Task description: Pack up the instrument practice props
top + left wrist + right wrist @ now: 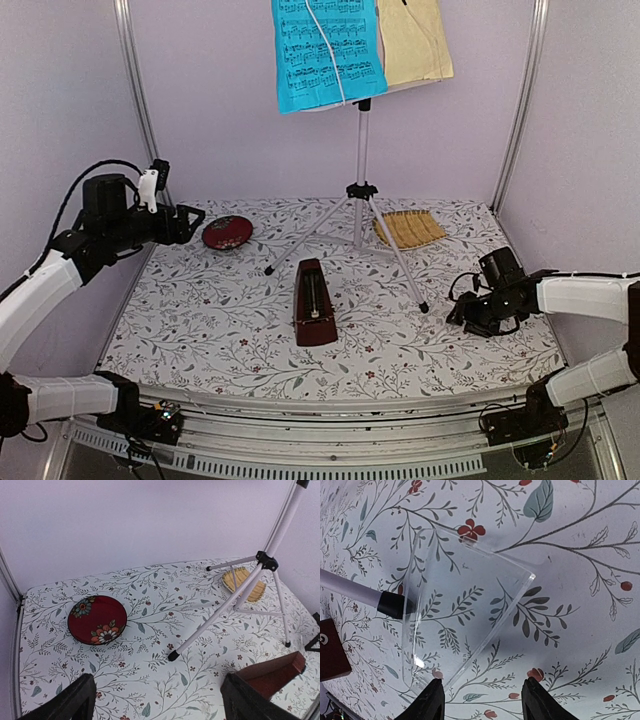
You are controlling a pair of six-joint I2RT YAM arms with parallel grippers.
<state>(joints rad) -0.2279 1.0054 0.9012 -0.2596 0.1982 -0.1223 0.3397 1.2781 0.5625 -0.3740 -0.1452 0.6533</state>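
The right tool [478,312] sits low over the floral-patterned bench [200,330] at the near right. Its jaws stand at a middling gap, and the wrist view shows only bench between them, so it holds nothing. Just ahead of its fingertips [432,702] a clear, angular plastic cover [465,610] lies flat and is hard to make out. One corner reaches almost to a fingertip.

The black rubber foot [392,605] of the tall silver tripod music stand [362,150] rests right at the cover's left edge. In mid-bench, between the stand's front legs, is the dark red-brown pyramid metronome [313,300].

On the left, the left tool [190,222] is held high, spread wide and empty. Just beyond it is a round red flowered plate [227,232], and a yellow ribbed mat [408,228] lies at the back right. The blue music sheet [325,50] and the pale-yellow music sheet [415,40] lean on the stand's desk, far above.

The likely trouble is the cover. Being thin, slick and flat, it may skid away from the pads instead of lifting. A sliding cover or a stray finger could nudge the stand's foot, and a stand this tall would probably rock, shed its loose sheets, or topple toward the metronome.
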